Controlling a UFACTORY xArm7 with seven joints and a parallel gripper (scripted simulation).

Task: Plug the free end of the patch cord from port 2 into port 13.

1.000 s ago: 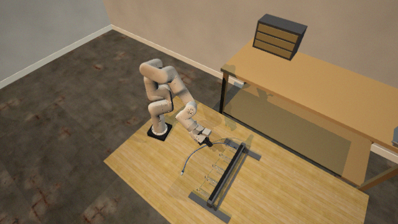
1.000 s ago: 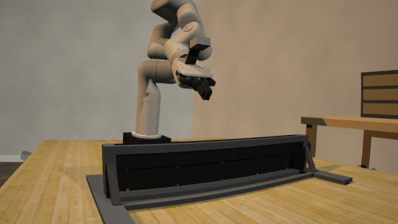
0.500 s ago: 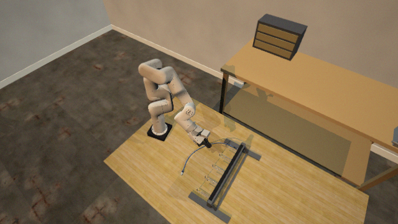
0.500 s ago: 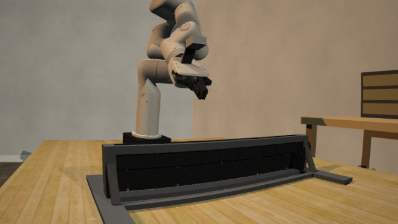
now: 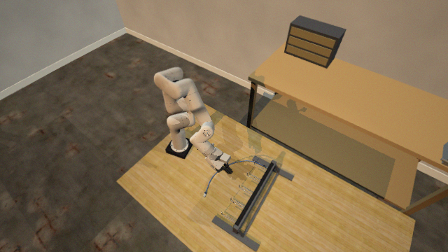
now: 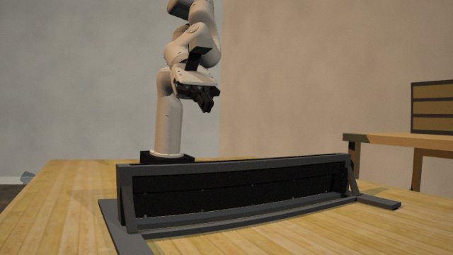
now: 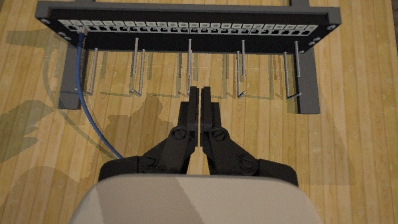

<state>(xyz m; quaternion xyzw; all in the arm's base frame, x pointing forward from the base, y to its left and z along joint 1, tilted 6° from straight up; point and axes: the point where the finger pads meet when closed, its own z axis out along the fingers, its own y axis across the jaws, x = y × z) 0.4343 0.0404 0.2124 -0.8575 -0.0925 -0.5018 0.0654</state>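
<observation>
Wrist view shows the hand (image 7: 200, 95) hanging above the tabletop (image 7: 350, 150) with its two fingers pressed together and nothing between them, pointing toward the middle of the rack (image 7: 187, 22). The rack stands upright a little ahead of the fingertips, its row of white-plated ports facing the camera, with thin wire cable guides (image 7: 190, 65) sticking out from its front. The cord (image 7: 87, 112), a thin blue line, leaves a port near the left end of the row, drops to the wood beside the rack's left foot and curves back toward the robot, passing out of sight under the hand's body. From the top camera the cord (image 5: 224, 168) arcs away from the rack (image 5: 255, 196) and its free end (image 5: 205, 194) lies loose on the tabletop (image 5: 315, 217), well apart from the hand (image 5: 228, 170) and from the port row, and well inside the edge. The exterior view gives only the rack's back (image 6: 233, 188) and the hand (image 6: 207, 100) raised above it, so it adds nothing about the plug. By my reading the task has hardly started: the plug is neither picked up nor carried. Left to do: spread the fingers, go down to the free end, pinch the plug latch up, bring it to port 13 near the middle of the row, push it to full depth without shoving the loose rack, then let go with the cord lying still.
</observation>
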